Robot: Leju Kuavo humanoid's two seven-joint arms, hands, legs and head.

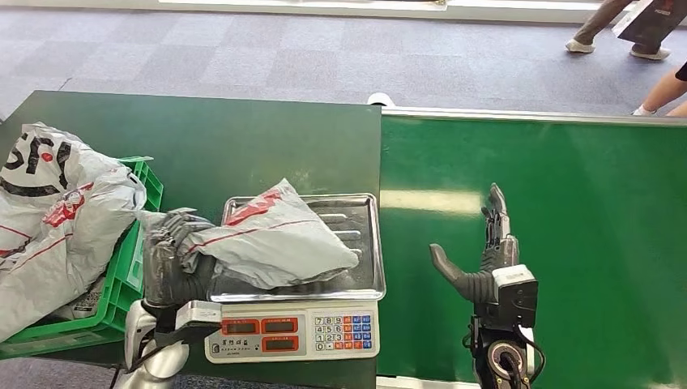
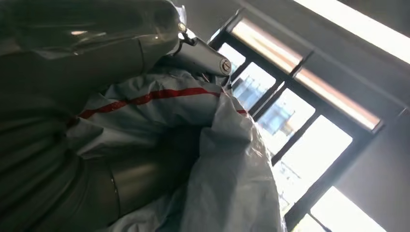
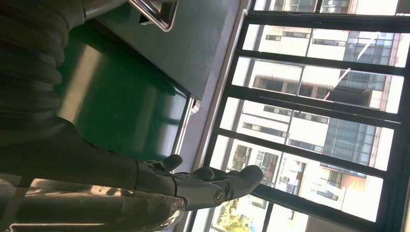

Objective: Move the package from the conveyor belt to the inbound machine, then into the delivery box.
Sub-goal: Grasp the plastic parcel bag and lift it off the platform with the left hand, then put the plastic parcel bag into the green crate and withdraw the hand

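Head view, lower centre of frame: grey package (image 1: 271, 239) with red stripe is held above the steel pan of the weighing scale (image 1: 369, 243), its left end hanging over the pan's left edge. Scale keypad and red displays sit along the bottom of the frame, on the dark green table (image 1: 243, 138).

Left hand (image 1: 174, 263), lower left of centre: fingers curled around the left end of the package, gripping it. Left wrist view shows the same: crumpled grey film with the red stripe (image 2: 159, 94) pressed against the hand (image 2: 58, 63), a metal finger part lying on top of the film.

Right hand (image 1: 486, 259), lower right of centre, over the green conveyor belt (image 1: 583, 227): fingers straight and spread, thumb out to the left, holding nothing. Right wrist view agrees; extended fingers (image 3: 212, 181) with nothing between them, windows behind them.

Left edge of frame: green crate (image 1: 134, 243) piled with more grey bags (image 1: 57, 211), just beside the scale; the pile bulges above the crate's rim.

Upper right corner: legs and feet of people (image 1: 624, 32) on the grey carpet, well apart from the belt
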